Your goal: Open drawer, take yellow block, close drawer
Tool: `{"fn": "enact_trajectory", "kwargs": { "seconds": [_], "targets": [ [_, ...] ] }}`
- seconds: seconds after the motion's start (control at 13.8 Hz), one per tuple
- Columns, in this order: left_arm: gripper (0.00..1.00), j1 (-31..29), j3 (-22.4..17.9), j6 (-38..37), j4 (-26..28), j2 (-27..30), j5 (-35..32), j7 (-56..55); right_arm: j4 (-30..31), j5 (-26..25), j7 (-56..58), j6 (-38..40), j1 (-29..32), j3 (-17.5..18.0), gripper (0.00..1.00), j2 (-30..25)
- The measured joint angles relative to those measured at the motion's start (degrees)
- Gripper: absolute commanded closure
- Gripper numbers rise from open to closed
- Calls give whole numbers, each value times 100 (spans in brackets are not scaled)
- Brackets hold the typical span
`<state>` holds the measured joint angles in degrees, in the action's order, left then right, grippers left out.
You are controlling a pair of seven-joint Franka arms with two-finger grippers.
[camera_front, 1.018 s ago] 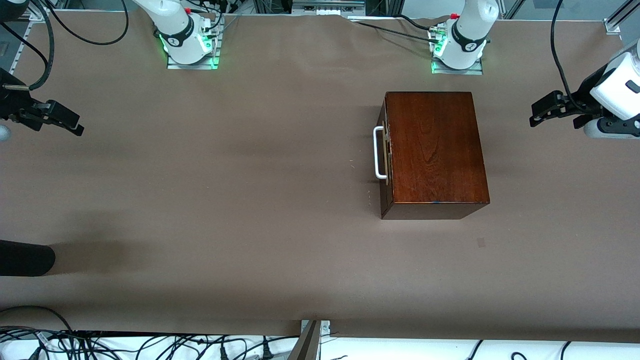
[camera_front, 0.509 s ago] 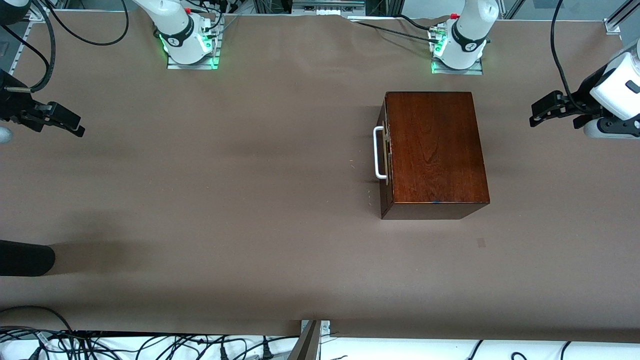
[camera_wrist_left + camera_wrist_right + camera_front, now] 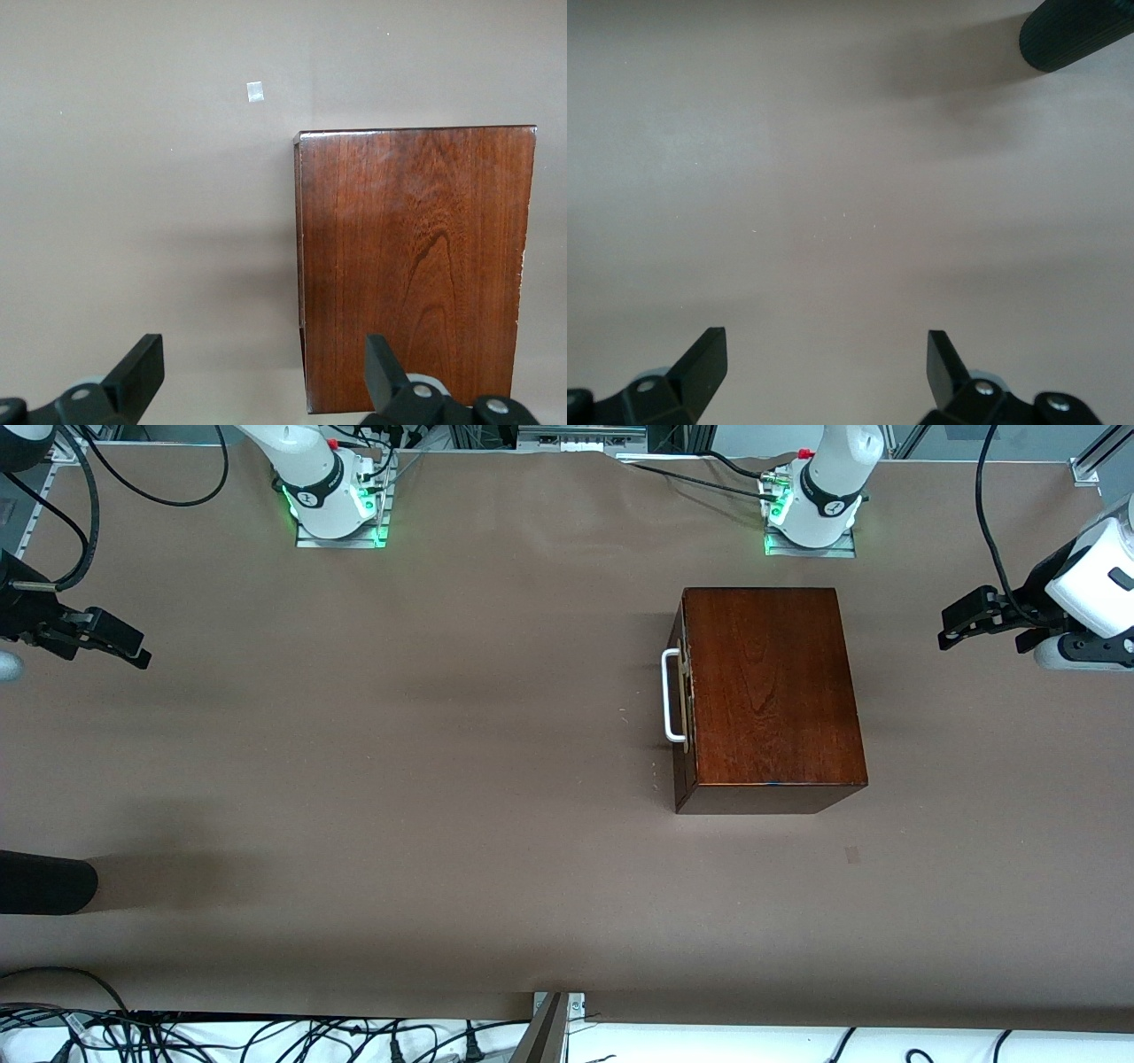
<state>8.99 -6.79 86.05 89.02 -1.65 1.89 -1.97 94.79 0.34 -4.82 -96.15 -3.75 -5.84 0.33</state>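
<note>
The dark mahogany box (image 3: 771, 691) stands toward the left arm's end of the table. Its drawer (image 3: 683, 691) is shut flush, and the white bar handle (image 3: 670, 695) faces the right arm's end. The yellow block is hidden. My left gripper (image 3: 946, 631) hangs open past the box's back, apart from it. In the left wrist view the box top (image 3: 416, 266) lies ahead of the open left gripper (image 3: 263, 367). My right gripper (image 3: 140, 651) hangs open at the right arm's end of the table. In the right wrist view the right gripper (image 3: 824, 363) has only bare table between its fingers.
A black cylinder (image 3: 44, 881) (image 3: 1076, 35) juts in over the table at the right arm's end, nearer the front camera. A small pale square mark (image 3: 852, 856) (image 3: 255, 91) lies on the table nearer the front camera than the box. Cables run along the table edges.
The right gripper has shifted very slightly. The left arm and the box have not moved.
</note>
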Motion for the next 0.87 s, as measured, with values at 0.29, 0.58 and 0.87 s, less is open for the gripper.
{"fn": "enact_trajectory", "kwargs": {
  "seconds": [0.29,0.58,0.87],
  "targets": [
    [0,4,2,0,0,0,0,-13,-4,0,0,0,0,0,0,0],
    [0,81,179,3,0,-37,0,-169,-18,0,0,0,1,-3,0,3],
    [0,139,891,16,0,-149,-4,-858,-28,0,0,0,1,-8,0,5]
  ]
}}
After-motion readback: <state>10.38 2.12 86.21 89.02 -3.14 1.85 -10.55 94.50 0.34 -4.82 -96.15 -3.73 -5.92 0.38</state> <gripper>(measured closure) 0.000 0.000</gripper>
